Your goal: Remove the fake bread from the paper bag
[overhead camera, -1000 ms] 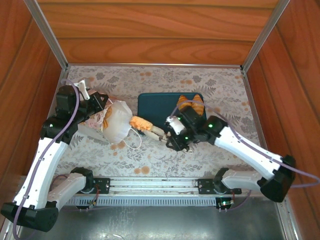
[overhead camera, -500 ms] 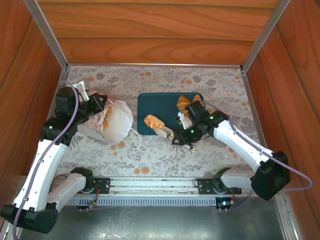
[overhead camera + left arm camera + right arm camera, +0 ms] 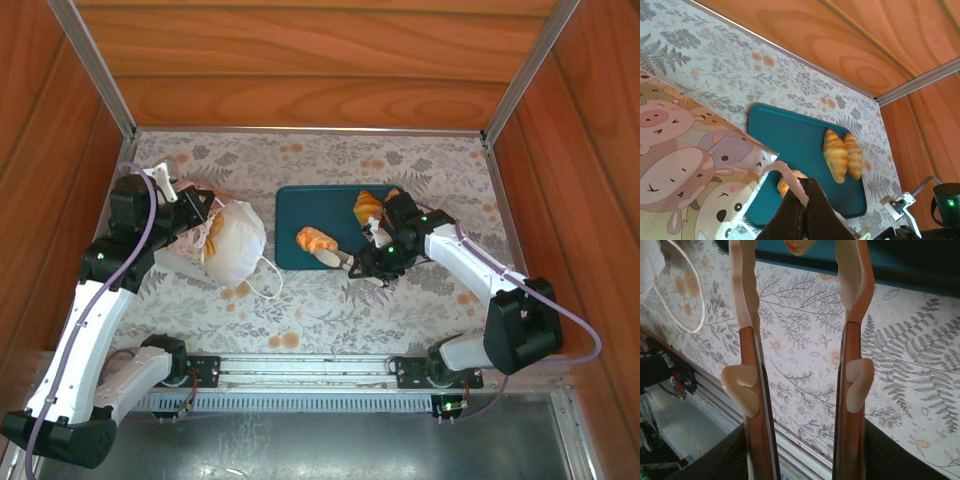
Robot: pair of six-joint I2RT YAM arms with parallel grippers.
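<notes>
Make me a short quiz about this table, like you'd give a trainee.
1. Short answer: which gripper is at the bag?
2. True or false: the bag stands upright on the tray.
3. Pick one: how many croissants lie side by side on the tray? A one, B two, C four.

Key
1. The left gripper.
2. False: the bag is off the tray, to its left.
3. B.
</notes>
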